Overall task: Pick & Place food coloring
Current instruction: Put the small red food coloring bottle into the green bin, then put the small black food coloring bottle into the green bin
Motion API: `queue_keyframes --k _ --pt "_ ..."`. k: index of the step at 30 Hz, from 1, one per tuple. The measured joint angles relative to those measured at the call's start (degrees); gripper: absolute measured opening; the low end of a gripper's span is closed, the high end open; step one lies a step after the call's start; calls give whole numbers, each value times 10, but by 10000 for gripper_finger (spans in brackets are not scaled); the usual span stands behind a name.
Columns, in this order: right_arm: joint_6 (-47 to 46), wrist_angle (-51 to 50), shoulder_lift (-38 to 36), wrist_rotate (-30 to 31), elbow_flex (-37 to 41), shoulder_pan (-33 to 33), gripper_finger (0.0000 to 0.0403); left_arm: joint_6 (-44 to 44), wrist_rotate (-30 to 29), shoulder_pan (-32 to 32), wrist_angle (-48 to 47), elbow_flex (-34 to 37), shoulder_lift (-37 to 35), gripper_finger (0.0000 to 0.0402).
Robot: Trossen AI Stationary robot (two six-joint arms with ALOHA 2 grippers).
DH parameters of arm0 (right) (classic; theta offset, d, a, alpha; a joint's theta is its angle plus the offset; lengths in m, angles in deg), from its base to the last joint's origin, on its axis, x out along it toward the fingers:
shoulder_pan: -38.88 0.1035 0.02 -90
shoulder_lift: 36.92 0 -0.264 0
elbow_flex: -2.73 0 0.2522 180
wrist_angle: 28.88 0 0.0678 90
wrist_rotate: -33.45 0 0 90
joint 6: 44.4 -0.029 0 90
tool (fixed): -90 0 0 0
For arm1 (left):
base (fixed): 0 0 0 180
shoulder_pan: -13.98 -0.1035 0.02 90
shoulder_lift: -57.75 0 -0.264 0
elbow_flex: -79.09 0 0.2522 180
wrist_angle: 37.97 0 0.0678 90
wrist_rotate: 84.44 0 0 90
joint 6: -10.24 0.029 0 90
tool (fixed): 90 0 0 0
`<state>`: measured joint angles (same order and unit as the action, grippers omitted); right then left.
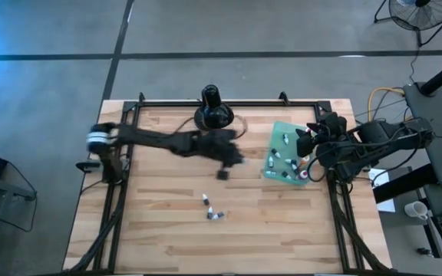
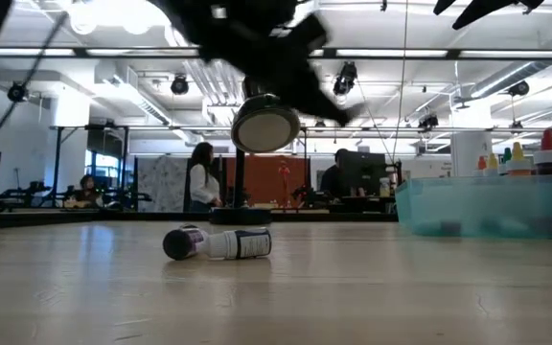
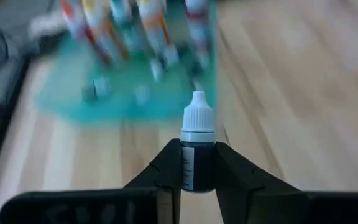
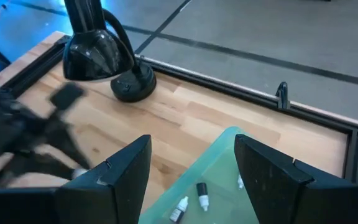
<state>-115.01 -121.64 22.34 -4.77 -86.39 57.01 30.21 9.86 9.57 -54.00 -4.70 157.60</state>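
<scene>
left pincer (image 3: pixel 197 177) | grips vial (image 3: pixel 197 149) | cap toward teal tray (image 3: pixel 123 102)

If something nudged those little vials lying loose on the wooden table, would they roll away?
Probably. The vials lie on their sides on the bare wooden table, and their round bodies look free to roll. They seem light, since the left gripper holds a similar vial between two fingertips. They also look rigid: that vial shows no squashing.
</scene>
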Motion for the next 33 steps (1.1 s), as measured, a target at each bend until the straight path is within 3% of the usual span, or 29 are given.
queue_keyframes --k 3,8,10,14,17,20,26,33 --pt "0 0 0 -10 -6 1 224 2 40 -1 8 -125 95 48" --pt "-9 -1 0 -19 -12 1 224 -35 48 0 -30 -355 261 54" --pt "-14 -1 -1 -25 -12 1 224 -71 36 -5 -115 -438 313 69" --pt "-15 -2 0 -53 -11 1 224 -77 -74 -8 -326 -594 376 107" --pt "-14 -2 2 -54 -10 1 224 -49 -51 -7 -403 -647 371 125" --pt "-12 -2 2 -48 -9 1 224 -39 -4 -6 -403 -641 333 132" --pt "-1 -2 1 -38 -9 1 224 3 -8 -8 -456 -552 235 132" --pt "8 -2 1 -39 -1 1 224 3 1 -1 -467 -283 68 133"
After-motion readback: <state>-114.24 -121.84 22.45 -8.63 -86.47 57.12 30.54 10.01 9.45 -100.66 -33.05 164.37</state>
